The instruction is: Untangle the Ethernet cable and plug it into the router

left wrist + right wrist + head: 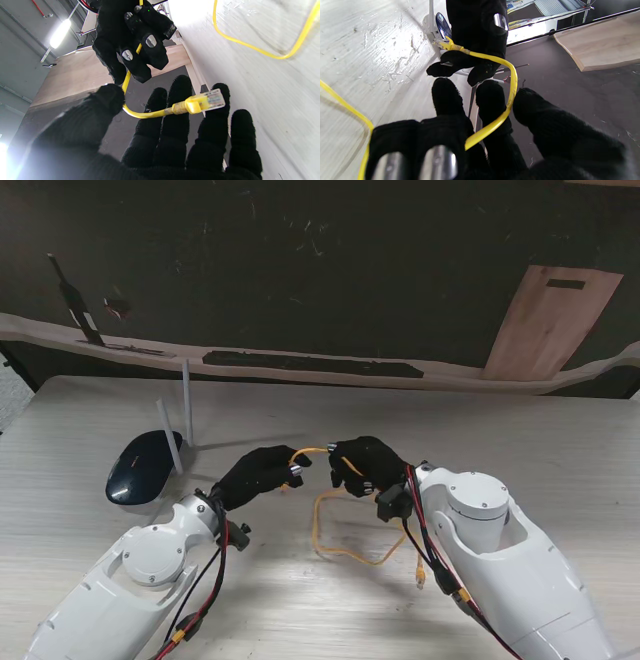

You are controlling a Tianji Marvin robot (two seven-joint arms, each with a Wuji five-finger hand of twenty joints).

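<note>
At our far left the dark blue oval router (143, 466) with two white upright antennas sits on the pale wood-grain table (560, 445). Just right of it, our black-gloved left hand (256, 473) is half open around the thin yellow Ethernet cable (345, 552) close behind its clear plug (210, 99), which lies across our fingertips (181, 86). The cable arcs over to our black-gloved right hand (366, 463), whose fingers are curled around it. The rest hangs down in a loose loop on the table, nearer to us, between both arms.
</note>
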